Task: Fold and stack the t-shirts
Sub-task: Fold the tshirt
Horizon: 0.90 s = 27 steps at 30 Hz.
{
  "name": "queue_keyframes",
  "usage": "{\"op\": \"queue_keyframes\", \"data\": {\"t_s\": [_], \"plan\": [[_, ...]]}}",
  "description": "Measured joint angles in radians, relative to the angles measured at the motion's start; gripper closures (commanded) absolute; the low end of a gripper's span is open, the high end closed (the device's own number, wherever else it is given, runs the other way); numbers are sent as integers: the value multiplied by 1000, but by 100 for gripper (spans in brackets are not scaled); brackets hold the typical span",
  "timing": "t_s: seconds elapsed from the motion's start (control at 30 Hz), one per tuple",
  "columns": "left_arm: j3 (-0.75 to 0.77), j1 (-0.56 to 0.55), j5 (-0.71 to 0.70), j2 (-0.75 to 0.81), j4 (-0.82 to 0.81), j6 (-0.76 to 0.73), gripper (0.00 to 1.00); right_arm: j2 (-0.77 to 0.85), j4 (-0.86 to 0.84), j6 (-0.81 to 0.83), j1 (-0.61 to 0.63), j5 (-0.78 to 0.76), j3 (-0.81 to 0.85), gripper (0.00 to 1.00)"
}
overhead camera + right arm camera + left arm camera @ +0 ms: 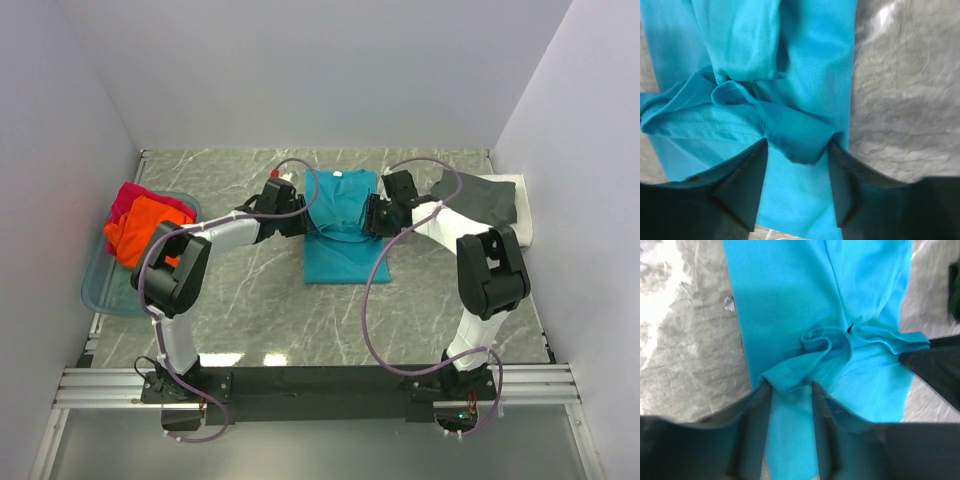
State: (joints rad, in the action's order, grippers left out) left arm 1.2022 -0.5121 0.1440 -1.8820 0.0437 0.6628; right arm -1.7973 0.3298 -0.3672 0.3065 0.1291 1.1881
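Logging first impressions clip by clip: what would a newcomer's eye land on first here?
The teal t-shirt stands out first, partly folded in the middle, with the left tool and right tool at its opposite edges, jaws parted over bunched cloth. Next come the orange t-shirt and magenta-red t-shirt heaped in the clear tub at the left. At the far right, the dark grey t-shirt lies on the white t-shirt.

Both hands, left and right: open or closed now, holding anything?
Left hand: open, a fold of the teal shirt lying loose in the gap.
Right hand: open, a corner of that shirt loose in its gap.
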Motion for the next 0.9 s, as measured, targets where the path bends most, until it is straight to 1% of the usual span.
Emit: {"op": "queue_keyframes", "data": {"t_s": [0.03, 0.13, 0.27, 0.4, 0.53, 0.6, 0.7, 0.8, 0.9], "plan": [[5, 0, -8, 0, 3, 1, 46, 0, 0, 6, 0, 2, 6, 37], [17, 0, -33, 3, 6, 4, 31, 13, 3, 12, -1, 5, 13, 35], [14, 0, -82, 44, 21, 7, 29, 85, 22, 18, -1, 7, 8, 35], [-34, -18, -155, 156, 10, 11, 30, 196, 20, 21, 11, 11, -18, 35], [-116, -101, -214, 262, -56, 12, 30, 260, 19, 21, 56, 32, -72, 35], [-155, -156, -222, 277, -100, 16, 30, 255, 14, 19, 84, 50, -96, 35], [-204, -240, -219, 261, -151, 34, 30, 217, 15, 15, 111, 78, -113, 35], [-211, -296, -220, 210, -181, 39, 31, 158, 13, 14, 115, 92, -111, 35], [-212, -325, -222, 161, -213, 39, 31, 100, 18, 14, 108, 94, -97, 36]]}}
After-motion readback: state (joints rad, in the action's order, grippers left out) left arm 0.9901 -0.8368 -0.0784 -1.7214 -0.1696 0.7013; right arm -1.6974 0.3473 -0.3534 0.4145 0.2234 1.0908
